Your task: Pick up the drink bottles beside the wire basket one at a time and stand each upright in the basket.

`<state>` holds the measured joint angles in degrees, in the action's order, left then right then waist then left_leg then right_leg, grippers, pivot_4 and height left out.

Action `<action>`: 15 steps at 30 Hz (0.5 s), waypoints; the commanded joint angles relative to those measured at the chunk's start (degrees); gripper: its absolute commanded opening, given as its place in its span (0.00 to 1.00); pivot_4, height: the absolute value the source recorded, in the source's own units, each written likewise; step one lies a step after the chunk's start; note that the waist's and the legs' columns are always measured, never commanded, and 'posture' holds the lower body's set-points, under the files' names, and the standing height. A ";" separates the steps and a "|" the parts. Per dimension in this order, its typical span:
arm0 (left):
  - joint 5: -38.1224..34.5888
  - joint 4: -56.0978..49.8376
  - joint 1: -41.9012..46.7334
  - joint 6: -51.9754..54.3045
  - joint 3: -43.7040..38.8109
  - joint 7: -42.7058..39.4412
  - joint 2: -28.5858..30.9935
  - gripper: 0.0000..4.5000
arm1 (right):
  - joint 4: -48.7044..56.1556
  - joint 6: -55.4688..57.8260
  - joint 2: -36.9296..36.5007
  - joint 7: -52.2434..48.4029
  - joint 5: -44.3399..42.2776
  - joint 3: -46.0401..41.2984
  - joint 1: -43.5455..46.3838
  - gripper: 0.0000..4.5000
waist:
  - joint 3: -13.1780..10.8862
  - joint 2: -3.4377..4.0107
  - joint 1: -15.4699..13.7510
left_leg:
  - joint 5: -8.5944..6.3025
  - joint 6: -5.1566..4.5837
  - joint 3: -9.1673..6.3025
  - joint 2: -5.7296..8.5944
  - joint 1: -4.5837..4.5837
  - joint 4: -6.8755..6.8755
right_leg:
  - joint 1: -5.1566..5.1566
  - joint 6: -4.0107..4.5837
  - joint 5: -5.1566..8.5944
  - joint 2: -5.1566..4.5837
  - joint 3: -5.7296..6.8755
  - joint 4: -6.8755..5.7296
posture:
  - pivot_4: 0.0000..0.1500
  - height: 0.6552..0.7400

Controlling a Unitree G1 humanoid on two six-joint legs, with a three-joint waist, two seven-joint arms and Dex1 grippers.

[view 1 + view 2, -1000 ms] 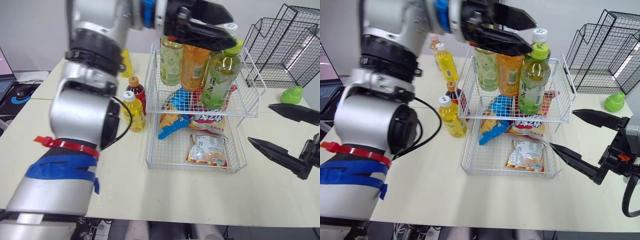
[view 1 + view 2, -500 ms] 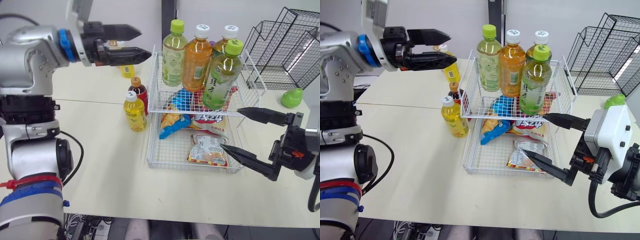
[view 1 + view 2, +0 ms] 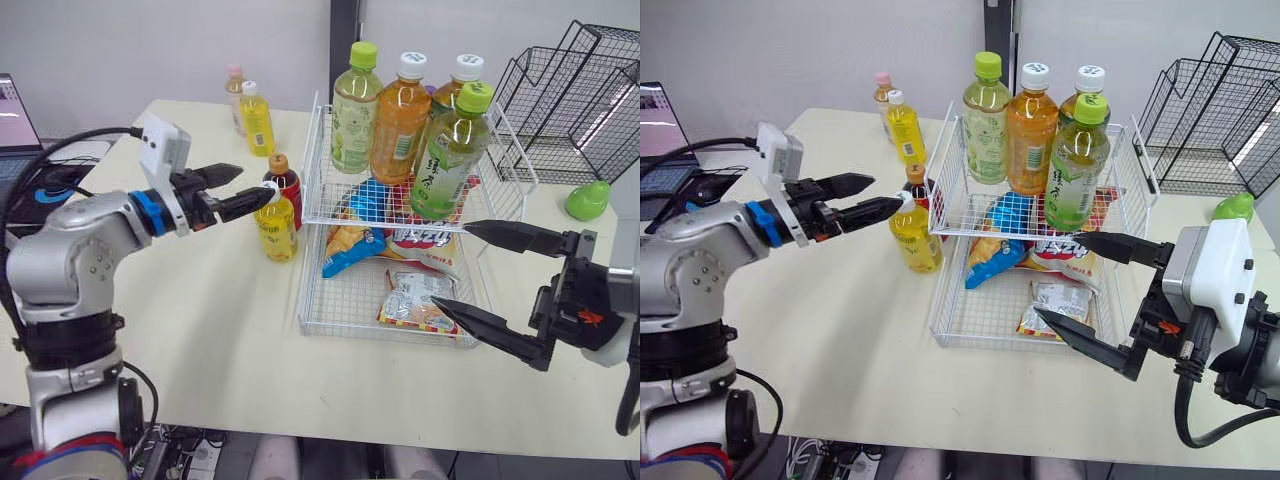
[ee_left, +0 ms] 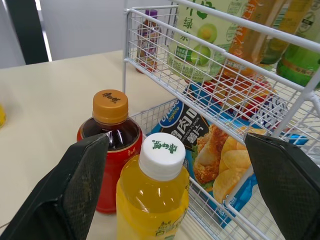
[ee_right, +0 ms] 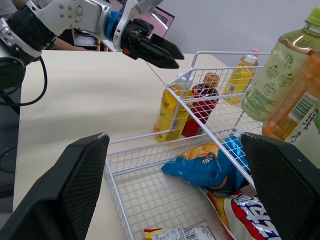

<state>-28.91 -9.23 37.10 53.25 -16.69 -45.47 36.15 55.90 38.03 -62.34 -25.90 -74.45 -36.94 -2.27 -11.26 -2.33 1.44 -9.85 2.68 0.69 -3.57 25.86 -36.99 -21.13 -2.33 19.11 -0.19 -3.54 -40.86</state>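
The left pincer [image 3: 255, 183] has its two fingers apart and grips nothing. Just ahead of its tips a yellow bottle [image 4: 155, 190] with a white cap stands upright on the bench [image 3: 200, 300]. In the left wrist view the cap sits between the two fingers and a little beyond them. Whether a fingertip touches the cap cannot be told. Just behind it, farther from the pincer, a dark red bottle [image 4: 110, 135] with an orange cap also stands upright. Both bottles are outside the wire basket [image 3: 380, 333], close against its side.

Past these bottles from the left pincer, the basket's upper tier holds four bottles upright: a pale green one [image 3: 353, 105], an orange one [image 3: 400, 115], a third with a white cap [image 3: 458, 82] behind, and a green-capped tea bottle [image 3: 450, 150] in front. The lower tier holds snack bags, among them a blue bag [image 3: 350, 245].

The right pincer [image 3: 1055, 275] is spread wide and empty. It hovers at the basket's opposite side, its tips pointing toward the lower tier.

Well beyond the left pincer, two small bottles [image 3: 257, 118] stand at the bench's far edge.
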 commanded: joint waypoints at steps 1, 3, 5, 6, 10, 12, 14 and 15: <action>1.70 -2.80 0.62 -1.72 0.15 7.85 -2.32 1.00 | -0.14 -1.44 -0.13 -0.53 -0.53 -1.11 0.22 1.00 | 0.00 0.00 0.01 | 0.00 0.00 0.00 0.01 0.00 0.00 | 0.00 0.00 0.00 0.01 0.00 0.00 | 1.00 0.88; 2.93 -4.09 0.58 -0.97 0.79 12.51 -4.07 1.00 | -0.27 -1.41 -0.18 -1.05 -0.58 -1.45 0.07 1.00 | 0.00 0.00 0.04 | 0.00 0.00 0.00 0.04 0.00 0.00 | 0.00 0.00 0.00 0.02 -0.01 0.01 | 1.00 0.88; 3.32 -5.37 0.31 -0.61 1.26 15.36 -5.35 1.00 | -0.37 -1.39 -0.14 -1.39 -0.49 -1.65 -0.05 1.00 | 0.00 0.00 0.07 | 0.00 0.00 -0.01 0.05 0.00 0.01 | -0.01 0.00 0.00 0.03 -0.02 0.01 | 1.00 0.88; 3.59 -6.09 0.12 -0.38 1.43 17.27 -6.32 1.00 | -0.38 -1.38 -0.10 -1.53 -0.42 -1.70 -0.11 1.00 | 0.00 0.00 0.07 | 0.00 0.00 -0.01 0.05 0.00 0.01 | -0.02 0.00 0.00 0.04 -0.03 0.01 | 1.00 0.88; 5.17 -10.08 -1.39 -0.42 3.09 23.55 -9.66 1.00 | -0.43 -1.43 -0.04 -2.09 -0.34 -1.89 -0.34 1.00 | 0.01 -0.01 0.04 | 0.00 0.00 -0.01 0.05 0.00 0.01 | -0.01 0.00 0.00 0.04 -0.04 0.02 | 1.00 0.88; 6.27 -11.09 -1.91 -0.96 4.45 25.01 -9.75 1.00 | -0.53 -1.45 -0.06 -2.33 -0.36 -2.02 -0.43 1.00 | 0.01 -0.01 0.07 | 0.00 0.00 -0.01 0.07 0.00 0.01 | -0.01 0.00 0.00 0.04 -0.05 0.01 | 1.00 0.88; 7.02 -11.39 -1.99 -1.45 5.59 26.54 -10.39 1.00 | -0.61 -1.49 -0.04 -2.60 -0.27 -1.95 -0.45 1.00 | 0.01 -0.01 0.07 | 0.00 0.00 -0.01 0.08 -0.01 0.02 | -0.01 0.00 0.00 0.07 -0.04 0.01 | 1.00 0.88; 7.28 -11.33 -2.04 -1.41 6.22 27.16 -10.76 1.00 | -0.62 -1.53 -0.05 -2.79 -0.25 -1.88 -0.41 1.00 | 0.01 -0.01 0.07 | 0.00 0.00 -0.01 0.09 -0.01 0.02 | -0.02 0.00 0.00 0.08 -0.04 0.01 | 1.00 0.88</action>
<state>-22.39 -18.12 34.61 53.07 -11.17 -19.43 25.60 55.61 37.96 -62.35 -28.42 -74.49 -37.09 -2.90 -11.25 -2.34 1.50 -9.86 2.69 0.68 -3.47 25.85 -36.98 -21.15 -2.34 19.11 -0.12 -3.59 -40.84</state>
